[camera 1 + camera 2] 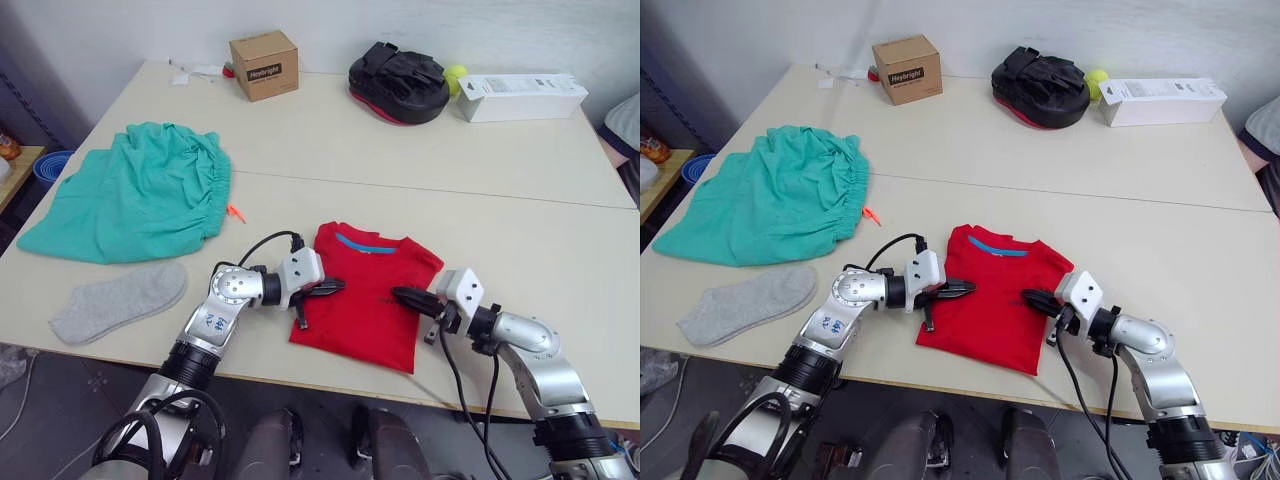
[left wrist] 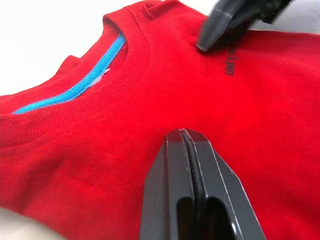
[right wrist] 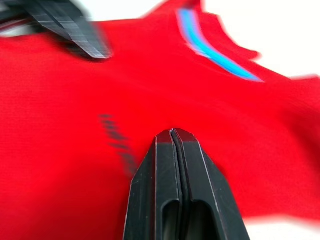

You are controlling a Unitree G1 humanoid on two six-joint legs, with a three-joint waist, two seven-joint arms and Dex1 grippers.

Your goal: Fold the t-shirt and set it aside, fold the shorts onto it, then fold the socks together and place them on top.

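The table [image 1: 400, 150] carries everything, pale and wide; its near right corner is cut off by the frame.

The shorts [image 1: 140, 190] lie spread at the robot's far left, the gathered waistband facing the middle of the table and a short bit of orange drawstring [image 1: 235, 212] poking out beside it. Their left edge hangs toward the table's side.

The t-shirt [image 1: 365, 295] lies folded into a rough rectangle near the front edge, between the two arms, collar away from the robot and the blue neckband showing. Its sleeves are tucked out of sight. The small dark chest mark is too blurred to read in the right wrist view but fairly sharp in the left.

The socks [image 1: 120, 300] lie flat at the front left, just in front of the shorts and apart from them; they read as one sock shape, so a second one cannot be made out.

The left gripper [image 1: 328, 288] rests over the shirt's left edge, fingers pressed together with no cloth between them. The right gripper [image 1: 405, 297] lies over the shirt's right part, fingers likewise closed and empty.

At the far edge stand a cardboard box [image 1: 263, 65], a black bag [image 1: 398, 83], a long white box [image 1: 520, 97] and a yellow-green ball [image 1: 456, 74] partly hidden between bag and box.
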